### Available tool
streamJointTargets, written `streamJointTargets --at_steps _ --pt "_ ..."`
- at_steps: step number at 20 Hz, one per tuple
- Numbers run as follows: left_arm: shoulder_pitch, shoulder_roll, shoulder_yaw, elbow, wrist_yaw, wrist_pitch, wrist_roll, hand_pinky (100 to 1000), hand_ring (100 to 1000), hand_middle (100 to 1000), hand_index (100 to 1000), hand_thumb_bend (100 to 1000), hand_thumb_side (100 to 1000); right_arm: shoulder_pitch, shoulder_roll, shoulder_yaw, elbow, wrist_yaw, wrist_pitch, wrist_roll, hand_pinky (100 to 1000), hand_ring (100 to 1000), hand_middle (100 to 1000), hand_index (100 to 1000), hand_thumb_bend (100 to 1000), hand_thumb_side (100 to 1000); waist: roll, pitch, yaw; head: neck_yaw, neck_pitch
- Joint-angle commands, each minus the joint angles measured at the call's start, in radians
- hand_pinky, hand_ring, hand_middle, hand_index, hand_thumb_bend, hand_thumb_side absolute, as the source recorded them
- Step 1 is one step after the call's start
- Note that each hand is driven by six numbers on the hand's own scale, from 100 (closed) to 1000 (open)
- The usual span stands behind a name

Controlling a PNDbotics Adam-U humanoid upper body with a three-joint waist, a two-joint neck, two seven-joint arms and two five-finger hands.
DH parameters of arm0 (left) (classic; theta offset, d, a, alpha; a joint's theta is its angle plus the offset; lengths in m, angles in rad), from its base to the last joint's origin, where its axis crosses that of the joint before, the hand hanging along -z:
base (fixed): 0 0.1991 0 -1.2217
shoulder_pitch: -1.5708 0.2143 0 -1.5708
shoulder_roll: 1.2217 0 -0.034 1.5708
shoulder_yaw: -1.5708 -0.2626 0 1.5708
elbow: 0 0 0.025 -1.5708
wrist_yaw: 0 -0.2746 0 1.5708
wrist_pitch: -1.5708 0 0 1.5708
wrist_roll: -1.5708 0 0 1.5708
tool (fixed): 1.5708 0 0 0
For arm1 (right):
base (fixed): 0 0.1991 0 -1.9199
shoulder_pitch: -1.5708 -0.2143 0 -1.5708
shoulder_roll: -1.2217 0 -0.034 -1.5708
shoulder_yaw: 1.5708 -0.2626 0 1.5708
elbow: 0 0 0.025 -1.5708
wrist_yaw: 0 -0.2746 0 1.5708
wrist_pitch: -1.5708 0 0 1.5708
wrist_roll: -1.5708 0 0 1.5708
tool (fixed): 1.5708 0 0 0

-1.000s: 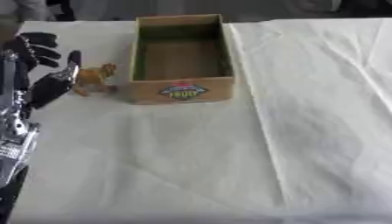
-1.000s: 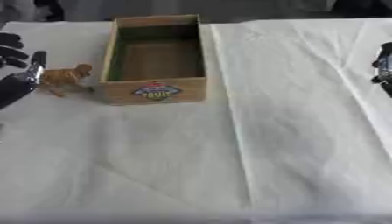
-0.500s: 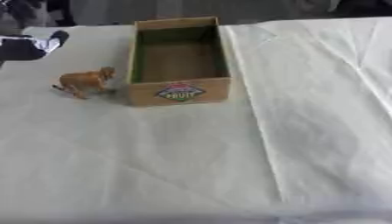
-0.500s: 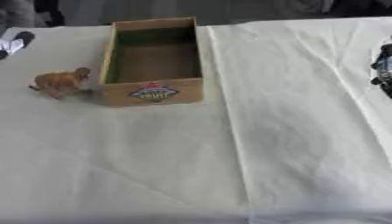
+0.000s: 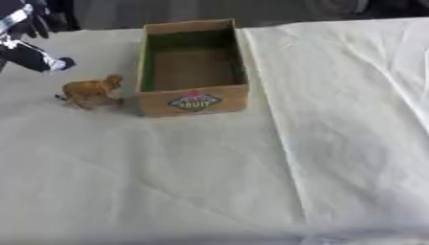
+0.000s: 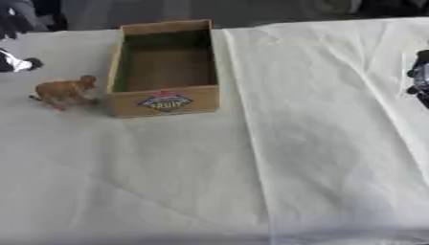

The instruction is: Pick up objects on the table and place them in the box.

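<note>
A small brown toy animal [image 5: 90, 91] stands on the white tablecloth just left of the cardboard box [image 5: 194, 102]. The box is open-topped with a fruit label on its front wall, and only its bare brown floor shows inside. My left hand [image 5: 27, 49], black with white parts, hovers at the far upper left, behind and to the left of the toy and apart from it. Of my right hand [image 6: 419, 79] only a dark part shows, at the right edge of the right eye view, far from the box.
The white cloth [image 5: 335, 143] covers the whole table, with creases running across it. Dark shapes lie beyond the table's far edge [image 5: 335, 12].
A second ago my left hand was low at the left, right beside the toy. It has since moved away to the upper left corner. The toy, box and right hand have stayed put.
</note>
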Motion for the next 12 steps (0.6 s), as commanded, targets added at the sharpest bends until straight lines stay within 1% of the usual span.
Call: streamJointTargets --at_steps 1,4,5,6,7,8,12 --pt "-0.043 -0.005 -0.003 0.067 -0.043 -0.030 -0.040 653 626 617 710 561 100 -0.007 -0.033 -0.001 -0.010 -0.003 -0.003 0.004 426 575 648 792 100 344 -0.002 -0.017 -0.002 0.002 0.006" --pt "-0.062 -0.031 -0.004 0.114 -0.067 -0.050 -0.053 655 628 617 708 561 100 -0.008 -0.033 -0.001 -0.010 -0.003 -0.003 0.004 426 575 647 792 100 344 -0.003 -0.017 -0.002 0.003 0.006" --pt "-0.067 -0.039 -0.005 0.126 -0.072 -0.056 -0.054 655 628 617 708 597 100 -0.008 -0.032 -0.001 -0.010 -0.004 -0.003 0.004 426 575 648 792 100 340 -0.003 -0.017 -0.003 0.003 0.006" --pt "-0.070 -0.046 -0.005 0.137 -0.078 -0.061 -0.055 655 629 617 708 568 100 -0.008 -0.032 -0.001 -0.010 -0.004 -0.003 0.005 426 575 648 792 100 344 -0.004 -0.016 -0.003 0.003 0.006" --pt "-0.071 -0.052 -0.006 0.145 -0.084 -0.066 -0.055 654 628 614 707 637 100 -0.008 -0.031 -0.001 -0.010 -0.004 -0.003 0.005 426 575 648 792 100 343 -0.004 -0.015 -0.004 0.003 0.006" --pt "-0.071 -0.059 -0.008 0.153 -0.086 -0.070 -0.058 652 627 614 706 570 100 -0.008 -0.031 -0.001 -0.010 -0.004 -0.003 0.005 426 575 648 792 100 344 -0.004 -0.015 -0.004 0.002 0.006" --pt "-0.069 -0.074 -0.017 0.173 -0.074 -0.088 -0.087 653 629 614 706 571 100 -0.008 -0.030 -0.002 -0.010 -0.003 -0.003 0.004 426 575 648 792 100 344 -0.005 -0.011 -0.007 0.002 0.006"
